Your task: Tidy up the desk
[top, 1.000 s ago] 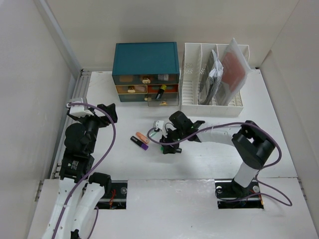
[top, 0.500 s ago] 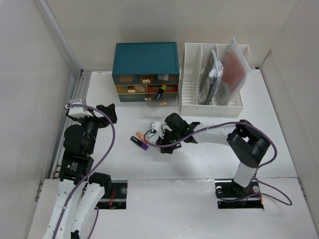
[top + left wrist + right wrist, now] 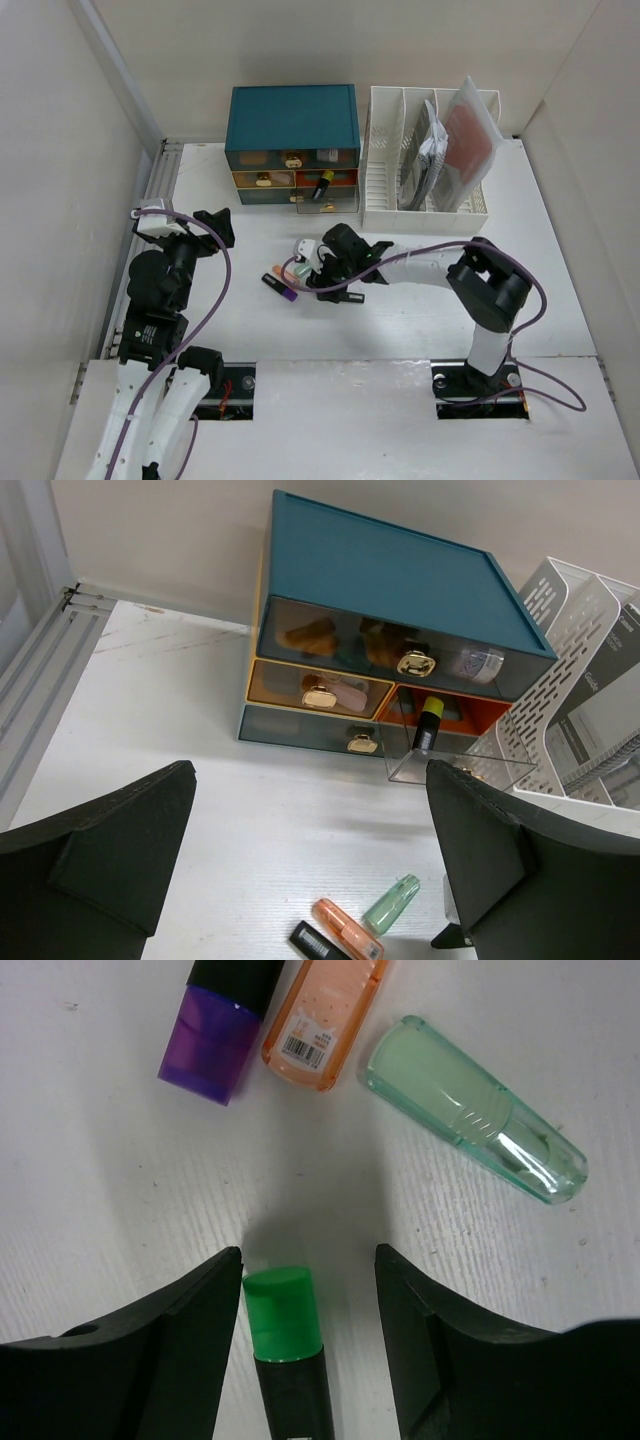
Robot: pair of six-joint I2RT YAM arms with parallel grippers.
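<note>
Hovering low over the white counter (image 3: pixel 430 300), the right pincer (image 3: pixel 308 1265) is pictured with its fingers apart. A green-capped marker (image 3: pixel 285 1330) lies between them. A gap can be seen along the marker's right side, and no clamp on it can be made out.

Three more pens are laid on the counter just beyond the fingertips. A purple-capped highlighter (image 3: pixel 222 1040) and an orange highlighter (image 3: pixel 325 1025) are set side by side. A pale green translucent highlighter (image 3: pixel 470 1120) lies tilted, a little apart to their right.

The left pincer (image 3: pixel 308 775) is held near the counter's left edge, its fingers spread wide with nothing between them, and is turned toward the teal drawer cabinet (image 3: pixel 293 115).

The counter is shown stretching from the arm bases to the back wall, with everything carried on it. The cabinet is placed at the far edge, and a white slotted file rack (image 3: pixel 385 150) stands just beside it on the right, with packets stood in its right-hand slots. One clear drawer (image 3: pixel 455 765) at the cabinet's lower right is pulled out, and a yellow-capped marker (image 3: pixel 428 725) is propped inside it.
</note>
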